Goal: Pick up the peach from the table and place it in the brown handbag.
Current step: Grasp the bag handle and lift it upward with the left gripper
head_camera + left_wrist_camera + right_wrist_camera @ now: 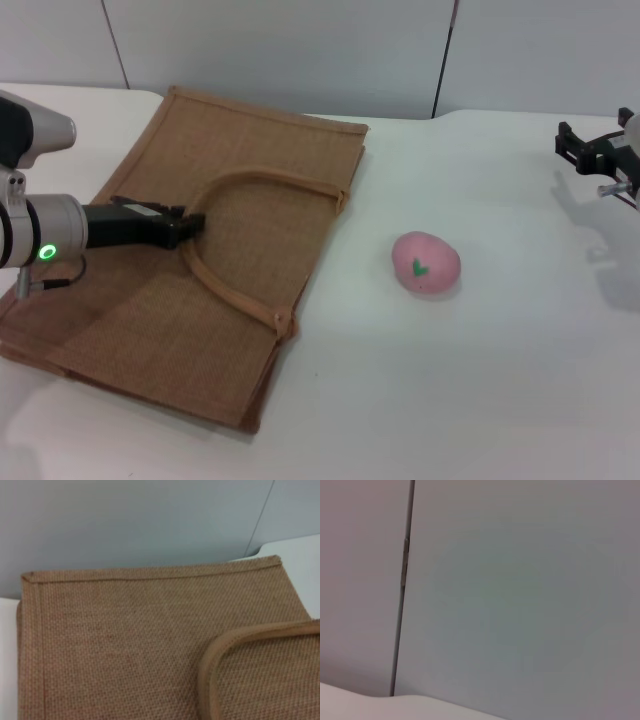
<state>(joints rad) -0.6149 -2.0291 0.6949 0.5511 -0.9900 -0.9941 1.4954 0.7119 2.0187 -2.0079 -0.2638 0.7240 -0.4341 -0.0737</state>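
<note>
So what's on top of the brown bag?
The left pincer sits over the brown handbag, at its arched handle. The bag lies flat on the table, so its inside is hidden. The peach is beside it, on the table.

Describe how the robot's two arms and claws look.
The left arm is a silver-grey cylinder with a glowing green ring light, a thin cable beneath, ending in a black claw. The right claw is black and angular, with a small metal pin, on a pale wrist.

The flat tan-brown woven jute handbag (190, 290) looked coarse and matt; the pink egg-shaped toy peach (426, 263) appeared matt; the white tabletop (480, 380) was smooth.
</note>
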